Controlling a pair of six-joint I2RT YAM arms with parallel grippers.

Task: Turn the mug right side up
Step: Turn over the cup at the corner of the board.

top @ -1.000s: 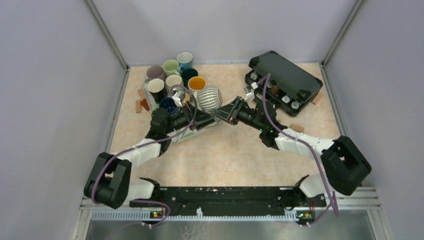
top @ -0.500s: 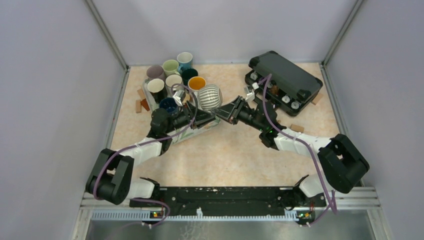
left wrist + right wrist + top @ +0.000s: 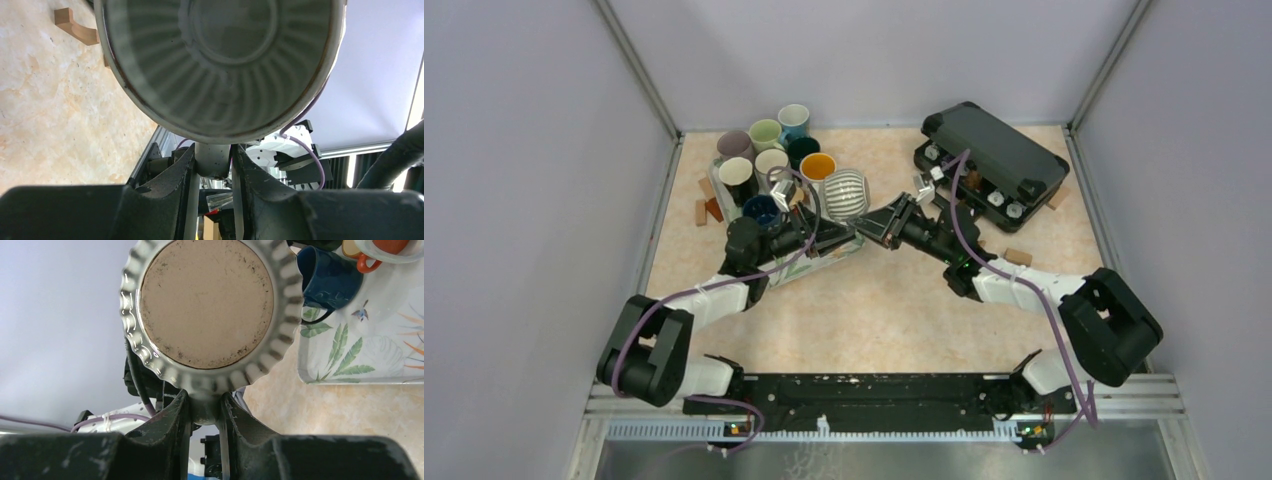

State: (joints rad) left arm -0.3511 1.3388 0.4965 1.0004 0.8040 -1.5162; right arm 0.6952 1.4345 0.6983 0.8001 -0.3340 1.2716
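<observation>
The ribbed grey-and-white mug (image 3: 844, 195) hangs in the air on its side, just right of the tray. In the left wrist view its open mouth (image 3: 220, 65) faces the camera, and in the right wrist view its tan unglazed base (image 3: 207, 305) does. My left gripper (image 3: 848, 236) comes in from the left and its fingers (image 3: 182, 170) press on the mug's handle (image 3: 215, 160). My right gripper (image 3: 871, 228) comes in from the right, shut on the same handle (image 3: 204, 407). Both grippers (image 3: 212, 165) (image 3: 202, 412) meet at the mug's front side.
A leaf-patterned tray (image 3: 829, 262) at the back left carries several upright mugs (image 3: 769, 160), among them a blue mug (image 3: 327, 280). A black case (image 3: 994, 155) lies at the back right. Small wooden blocks (image 3: 704, 205) (image 3: 1019, 257) (image 3: 75, 27) lie on the table.
My left gripper's fingers have closed in on the mug's handle. The mug has stayed in place; the right gripper keeps its hold.
</observation>
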